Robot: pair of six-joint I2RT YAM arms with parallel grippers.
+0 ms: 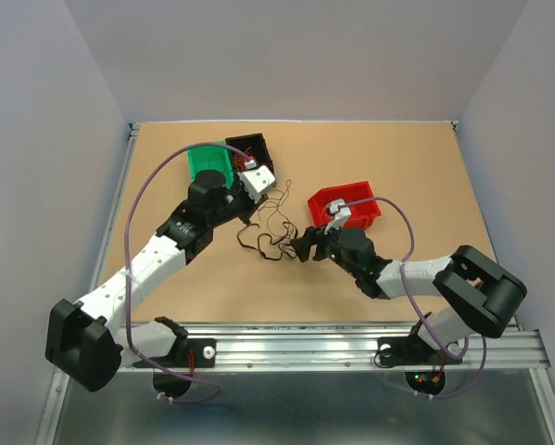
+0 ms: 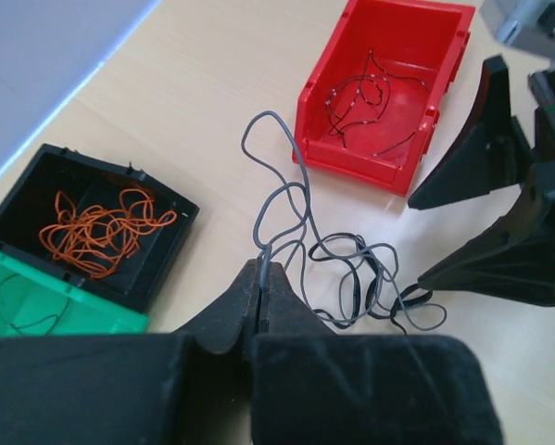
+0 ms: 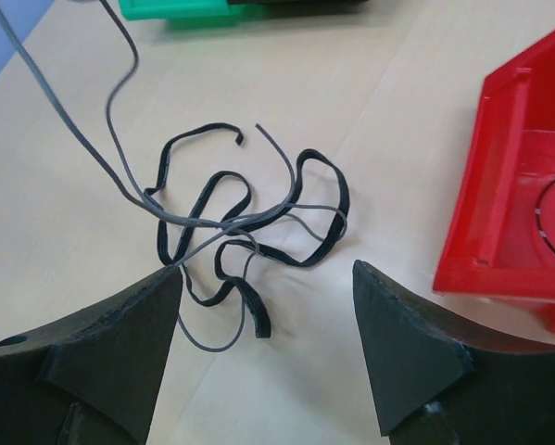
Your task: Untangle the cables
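Left arm (image 1: 138,273): starts at lower left of top view. Big black shoulder sits low. White part slants up and right. Black wrist ends near upper middle.
Left gripper (image 2: 261,269): bottom middle of its wrist view. Two black fingers pressed tight together, thin gray cable (image 2: 262,246) pinched at tips.
Right arm (image 1: 416,276): starts at lower right of top view. Bends at big black joint far right, then reaches left toward middle.
Right gripper (image 3: 266,273): fingers wide apart, one at lower left, one at lower right of its wrist view.
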